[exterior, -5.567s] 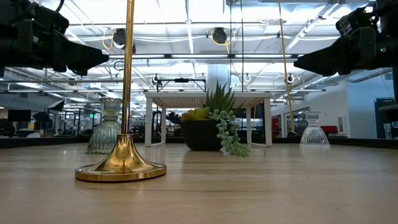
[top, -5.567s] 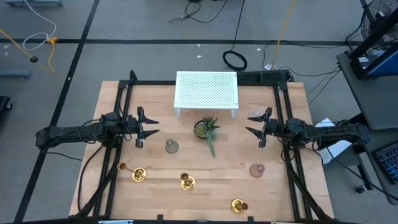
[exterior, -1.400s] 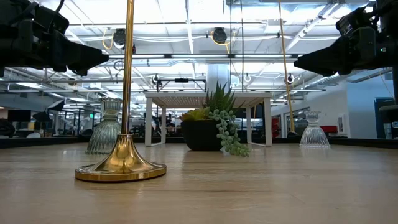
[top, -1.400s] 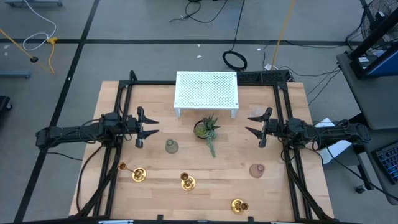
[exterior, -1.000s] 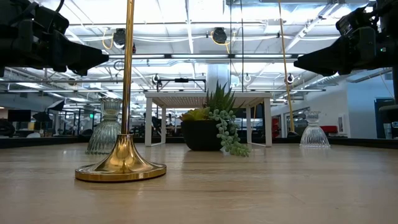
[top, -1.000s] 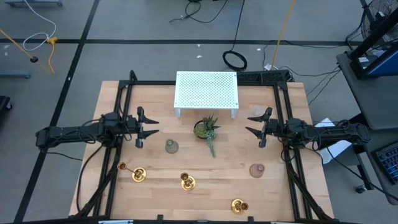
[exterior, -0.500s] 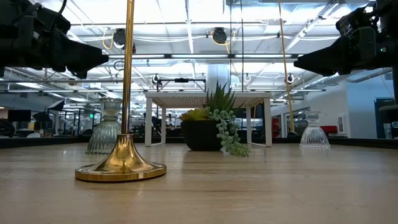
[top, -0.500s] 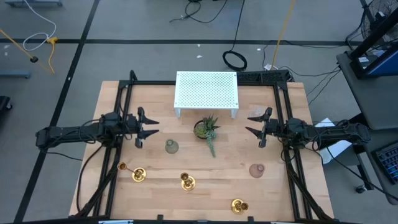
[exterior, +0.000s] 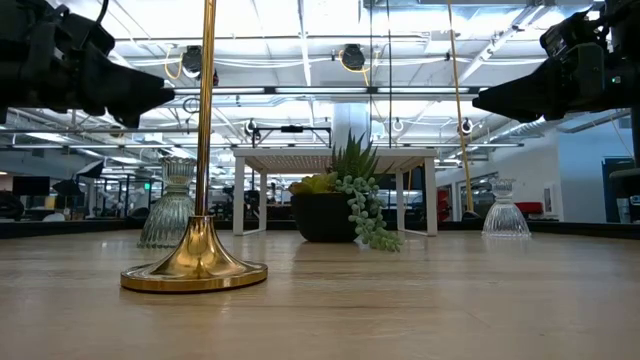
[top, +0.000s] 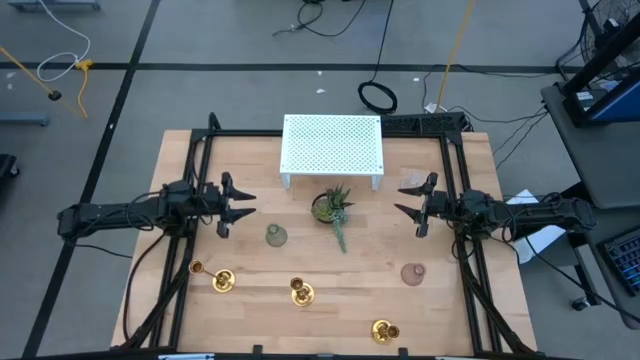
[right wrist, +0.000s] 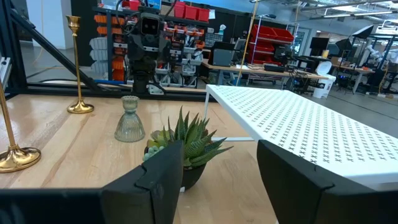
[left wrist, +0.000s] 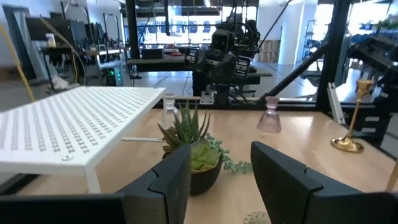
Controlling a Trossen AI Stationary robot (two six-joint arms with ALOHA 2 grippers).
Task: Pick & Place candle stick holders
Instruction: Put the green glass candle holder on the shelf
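Nothing is shifting between the earlier frames and this one: we are seeing both arms and every object holding the same places.

Our left gripper [top: 240, 205] is hovering at nine o'clock of the wooden table [top: 440, 320], fingers standing apart with nothing between them. Our right gripper [top: 408, 203] is hovering at three o'clock, fingers likewise spread and empty. They are facing each other across the middle.

The three shiny gold brass candle stick holders are standing upright along the near edge: the first [top: 221, 281] at about seven o'clock, the second [top: 301, 293] at six o'clock, the third [top: 382, 329] at about five o'clock, closest to the table's front edge. In the low view one gold flared base and stem [exterior: 200, 255] is filling the foreground.

At the centre the green potted succulent plant [top: 331, 207] is sitting, with the white perforated shelf riser [top: 332, 146] just behind it toward twelve o'clock. A ribbed green glass holder [top: 275, 235] is standing between the plant and the left gripper, toward eight o'clock of the plant. A pinkish glass holder [top: 412, 272] is standing at about four o'clock, near the right gripper.

Black frame rails [top: 196, 160] are running along the left, right and far edges. Open wood is lying between the two grippers in front of the plant, and between the gold pieces, which are standing well apart from one another.
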